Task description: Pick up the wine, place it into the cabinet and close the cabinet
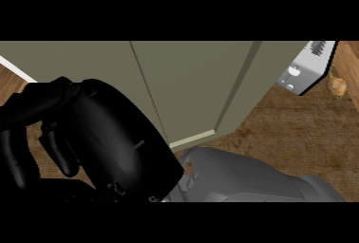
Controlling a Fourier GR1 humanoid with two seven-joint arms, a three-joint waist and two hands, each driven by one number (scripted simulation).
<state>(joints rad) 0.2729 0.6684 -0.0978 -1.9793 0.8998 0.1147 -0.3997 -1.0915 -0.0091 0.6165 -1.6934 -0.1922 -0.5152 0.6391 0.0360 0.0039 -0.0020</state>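
My right hand (112,142) fills the left of the head view, black and very close, with its grey forearm (259,178) coming in from the lower right. Its fingers (61,154) hang down relaxed and hold nothing that I can see. The hand is raised in front of the olive-grey cabinet (193,85), whose door panels meet at a thin vertical seam. A pale lower edge of the cabinet shows just right of the hand. No wine bottle is in sight. My left hand does not show.
A silver appliance (308,66) stands at the top right on the wooden counter (294,137). A small brown bread-like item (338,86) lies beside it. A strip of white edge and wood shows at the far left.
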